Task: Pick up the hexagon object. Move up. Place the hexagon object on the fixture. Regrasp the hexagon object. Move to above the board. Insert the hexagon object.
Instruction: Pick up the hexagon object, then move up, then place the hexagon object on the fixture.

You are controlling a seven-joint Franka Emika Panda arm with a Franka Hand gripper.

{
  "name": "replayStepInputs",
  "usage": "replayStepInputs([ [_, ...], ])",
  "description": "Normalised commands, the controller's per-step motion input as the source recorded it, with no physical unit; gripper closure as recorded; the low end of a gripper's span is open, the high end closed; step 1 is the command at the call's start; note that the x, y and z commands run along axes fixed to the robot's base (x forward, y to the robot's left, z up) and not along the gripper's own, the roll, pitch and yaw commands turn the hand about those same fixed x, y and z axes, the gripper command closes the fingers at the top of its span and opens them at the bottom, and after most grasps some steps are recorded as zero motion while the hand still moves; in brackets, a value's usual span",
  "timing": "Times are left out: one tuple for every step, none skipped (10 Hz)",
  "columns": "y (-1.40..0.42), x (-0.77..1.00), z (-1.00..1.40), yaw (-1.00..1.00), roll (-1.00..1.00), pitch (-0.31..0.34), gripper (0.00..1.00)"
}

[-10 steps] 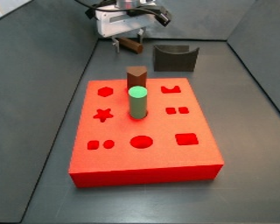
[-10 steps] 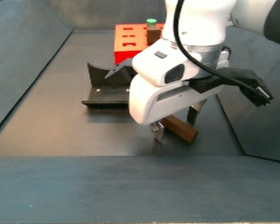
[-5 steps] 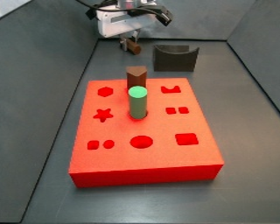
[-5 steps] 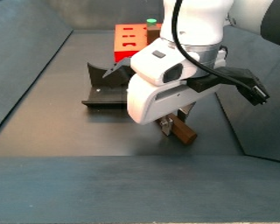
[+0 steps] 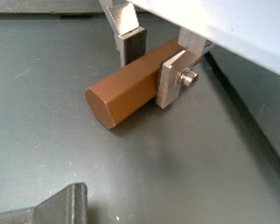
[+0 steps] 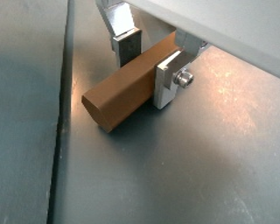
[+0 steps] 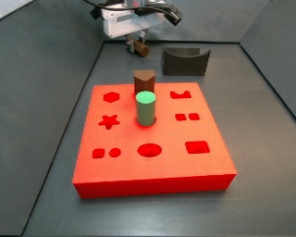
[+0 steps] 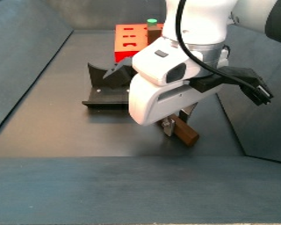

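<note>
Wrist views come first: in both, the gripper (image 5: 152, 59) is clamped across one hexagon object (image 5: 129, 86), a brown faceted peg lying flat on the grey floor (image 5: 189, 166), with one silver finger (image 5: 173, 77) pressed to its near side and the other finger (image 5: 132, 42) against the far side. The peg's long axis runs level with the floor and crosswise to the fingers, and its free end face sticks out well past them (image 6: 122, 91). In a wrist view a floor seam (image 6: 60, 114) passes just beside that free end; open floor spreads around the rest. Next, in a side view, the gripper (image 7: 137, 39) sits low at the far end of the enclosure, the peg (image 7: 137, 45) showing as a short brown bar under it, its near end pointing toward the camera and slightly right. Just beside it stands one dark fixture (image 7: 185, 61). Nearer the camera lies one red-orange board (image 7: 151, 139) with nine dark holes, holding one upright green cylinder (image 7: 145, 108) and one stouter brown peg (image 7: 144, 81) behind it. Grey floor borders the board on all sides. Last, in a side view from the opposite end, the white gripper (image 8: 178, 128) presses down onto the peg (image 8: 183, 134), which lies angled on the floor; the fixture (image 8: 105, 89) is near, and the board (image 8: 133, 37) lies beyond.
</note>
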Motion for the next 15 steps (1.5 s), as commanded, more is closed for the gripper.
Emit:
replayStepInputs([
  [0.0,0.0,0.0,0.0,0.0,0.0,1.0],
  [0.0,0.0,0.0,0.0,0.0,0.0,1.0],
  [0.0,0.0,0.0,0.0,0.0,0.0,1.0],
  [0.0,0.0,0.0,0.0,0.0,0.0,1.0],
  [0.0,0.0,0.83,0.0,0.0,0.0,1.0],
  [0.06,0.04,0.83,0.01,0.01,-0.01,1.0],
  [0.05,0.02,0.69,-0.01,0.02,0.039,1.0],
  [0.03,0.01,0.56,-0.01,0.03,0.066,1.0],
  [0.01,0.0,0.47,-0.02,0.05,0.077,1.0],
  [0.0,-0.01,0.3,-0.02,0.08,0.092,1.0],
  [0.0,0.0,1.0,0.0,0.0,0.0,1.0],
  [0.0,0.0,1.0,0.02,0.01,0.002,1.0],
  [0.0,-0.01,1.0,0.02,0.02,0.029,1.0],
  [0.0,-0.02,1.0,0.01,0.04,0.047,1.0],
  [0.0,-0.02,1.0,0.0,0.06,0.07,1.0],
])
